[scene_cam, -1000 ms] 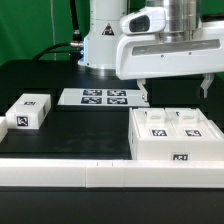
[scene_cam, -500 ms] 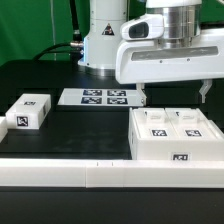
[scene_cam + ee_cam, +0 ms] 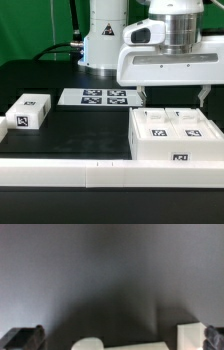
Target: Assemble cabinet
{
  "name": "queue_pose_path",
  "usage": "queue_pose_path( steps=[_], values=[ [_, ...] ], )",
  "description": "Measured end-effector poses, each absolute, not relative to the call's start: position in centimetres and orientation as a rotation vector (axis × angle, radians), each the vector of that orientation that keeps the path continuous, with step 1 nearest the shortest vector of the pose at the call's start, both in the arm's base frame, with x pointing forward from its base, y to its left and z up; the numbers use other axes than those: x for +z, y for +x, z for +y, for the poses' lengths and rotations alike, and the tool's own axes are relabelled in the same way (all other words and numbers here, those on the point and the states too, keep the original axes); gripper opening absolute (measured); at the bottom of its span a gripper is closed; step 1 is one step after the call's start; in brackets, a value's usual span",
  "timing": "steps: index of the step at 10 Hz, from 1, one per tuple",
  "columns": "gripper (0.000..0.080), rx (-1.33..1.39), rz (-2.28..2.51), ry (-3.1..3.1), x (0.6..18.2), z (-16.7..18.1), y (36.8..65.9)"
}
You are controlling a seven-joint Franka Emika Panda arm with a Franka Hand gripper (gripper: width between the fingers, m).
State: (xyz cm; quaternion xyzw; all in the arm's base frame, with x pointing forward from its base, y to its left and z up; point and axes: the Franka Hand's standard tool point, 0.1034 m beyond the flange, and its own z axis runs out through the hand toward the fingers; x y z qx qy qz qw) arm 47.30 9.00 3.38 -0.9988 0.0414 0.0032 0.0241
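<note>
The large white cabinet body (image 3: 175, 138) lies at the exterior view's right, with two tagged blocks set in its top. My gripper (image 3: 175, 96) hangs just above its far edge, jaws open wide and empty, one fingertip (image 3: 143, 97) on each side. A small white tagged block (image 3: 27, 110) lies alone at the exterior view's left. In the wrist view my gripper (image 3: 118, 339) is open over the dark table, with white cabinet parts (image 3: 100, 344) blurred between the fingers (image 3: 20, 338).
The marker board (image 3: 98, 97) lies flat behind the cabinet body, toward the robot base (image 3: 100, 40). A white ledge (image 3: 60, 178) runs along the table's front edge.
The gripper has sunk a little toward the cabinet body. The parts have not moved.
</note>
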Motion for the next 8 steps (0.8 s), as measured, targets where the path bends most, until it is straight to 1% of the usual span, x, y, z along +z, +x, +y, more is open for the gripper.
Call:
queue_pose_path(
  steps=[2,6,8],
  values=[
    [0.0797,-0.006,0.103,-3.089,3.6,7.6,48.0],
    [0.0797,-0.001,0.087,-3.089,3.4,7.9,47.9],
    [0.0797,0.002,0.083,-3.089,2.3,8.1,47.7]
  ],
)
